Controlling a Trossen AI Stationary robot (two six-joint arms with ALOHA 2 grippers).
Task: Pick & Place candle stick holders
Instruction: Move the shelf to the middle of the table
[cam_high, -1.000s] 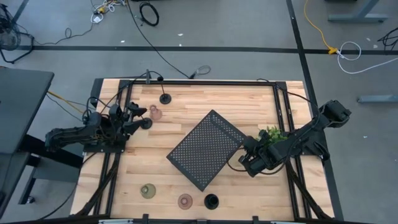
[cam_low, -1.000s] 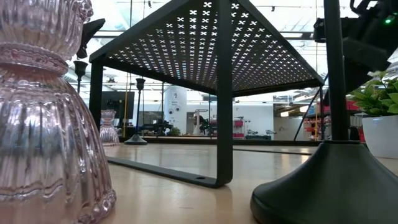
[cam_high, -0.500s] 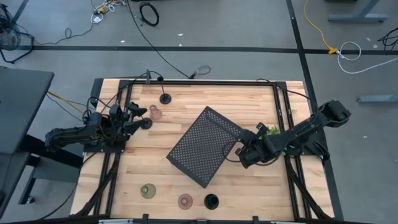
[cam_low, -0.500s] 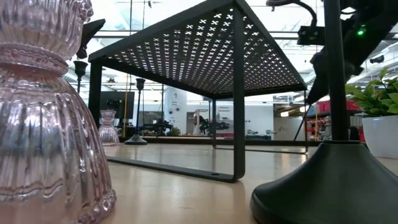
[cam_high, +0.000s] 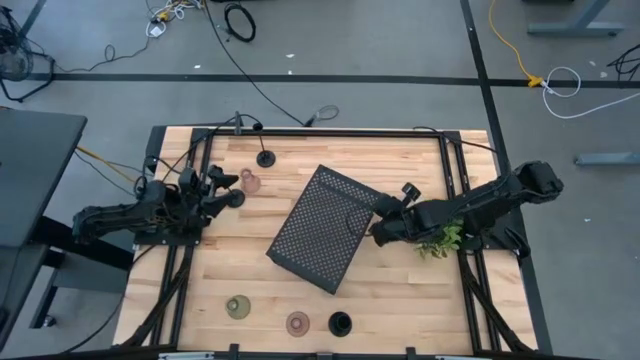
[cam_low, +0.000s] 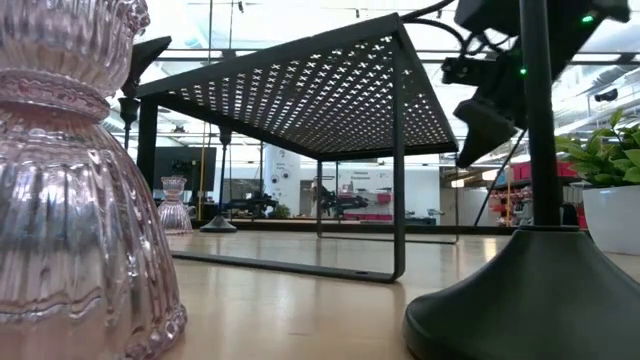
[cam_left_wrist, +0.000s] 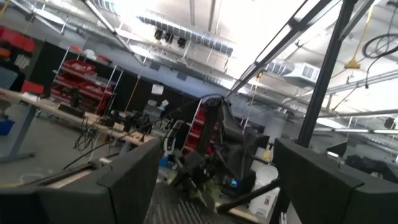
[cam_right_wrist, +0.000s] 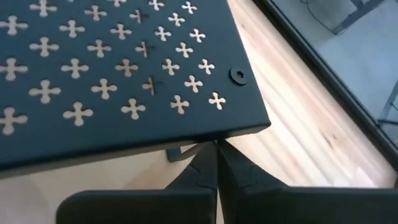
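Candle stick holders (cam_high: 298, 322) dot wood table (cam_high: 400, 300), cabled grey floor (cam_high: 380, 60) round

much cut off at the low camera, and the left wrist view is blurred

in the low view a pinkish holder (cam_low: 75, 180) right at the lens is cropped at the top, left and bottom edges, and a black holder (cam_low: 535, 290) beside it loses its cup top above the frame and part of its base below; the plant (cam_low: 610, 190) is cut by the right edge; in the high view the black holder (cam_high: 234, 199) by the left gripper (cam_high: 222, 187) is partly covered by the fingers, and the plant is half under the right arm (cam_high: 470, 208); the left wrist view is too blurred to tell what the dark and green shapes (cam_left_wrist: 205, 177) ahead are
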